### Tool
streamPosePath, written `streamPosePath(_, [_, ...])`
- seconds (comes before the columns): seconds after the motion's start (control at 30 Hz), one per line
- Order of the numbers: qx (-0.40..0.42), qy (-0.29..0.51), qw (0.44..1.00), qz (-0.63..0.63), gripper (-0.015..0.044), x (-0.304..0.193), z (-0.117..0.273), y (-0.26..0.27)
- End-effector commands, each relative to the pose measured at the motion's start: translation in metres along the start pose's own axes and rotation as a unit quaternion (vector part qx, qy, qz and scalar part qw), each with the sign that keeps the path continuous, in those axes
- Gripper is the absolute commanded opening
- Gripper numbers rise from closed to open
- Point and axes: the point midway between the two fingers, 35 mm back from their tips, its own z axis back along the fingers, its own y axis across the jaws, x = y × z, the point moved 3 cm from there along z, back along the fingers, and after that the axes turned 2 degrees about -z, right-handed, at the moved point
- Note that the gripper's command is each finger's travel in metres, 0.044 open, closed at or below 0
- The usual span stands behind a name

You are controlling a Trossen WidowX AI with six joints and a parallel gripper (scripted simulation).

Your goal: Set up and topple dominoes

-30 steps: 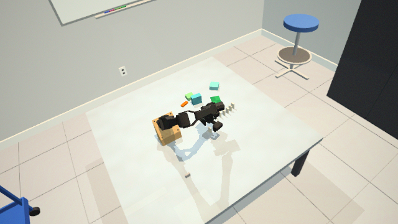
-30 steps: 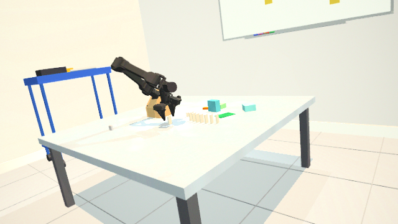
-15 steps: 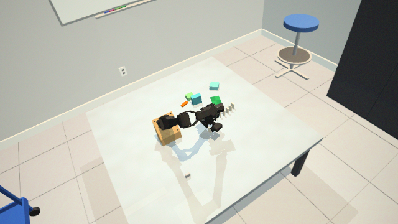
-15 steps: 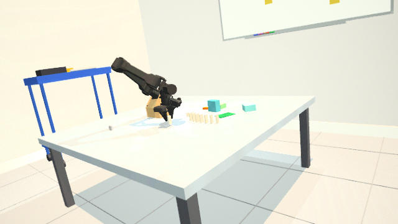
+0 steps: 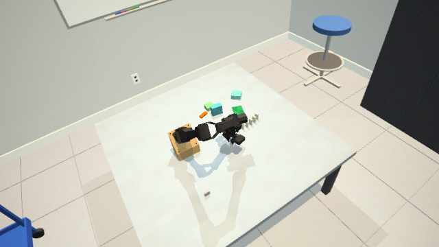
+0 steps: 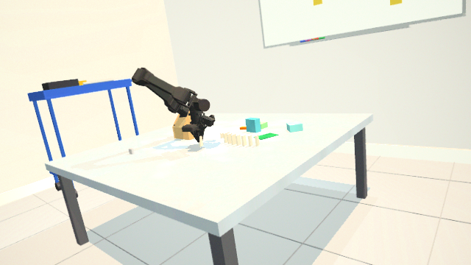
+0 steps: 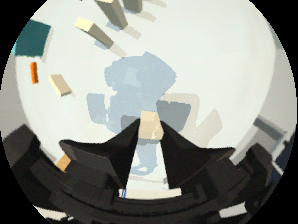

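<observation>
My gripper is shut on a cream domino, which stands upright at table level, apart from the row. The row of several standing cream dominoes is beyond the gripper; the arm hides part of it in the top view. Another cream domino is off to the left in the wrist view, apart from the row's near end; it seems to lie flat. A small pale block lies far from the row, on the near side of the table.
A green flat piece lies beside the row. A teal block, an orange piece, a lime block and a turquoise block are behind. The arm stands on a wooden base.
</observation>
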Motion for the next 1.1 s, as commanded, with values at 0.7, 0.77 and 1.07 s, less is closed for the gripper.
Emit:
streamPosePath(0.7, [0.004, -0.006, 0.993, -0.114, 0.0107, 0.036, 0.134, 0.038])
streamPosePath(0.77, [0.005, -0.006, 0.984, -0.179, 0.0107, 0.054, 0.134, 0.063])
streamPosePath(1.07, [0.004, -0.005, 0.966, -0.258, 0.0107, 0.072, 0.134, 0.097])
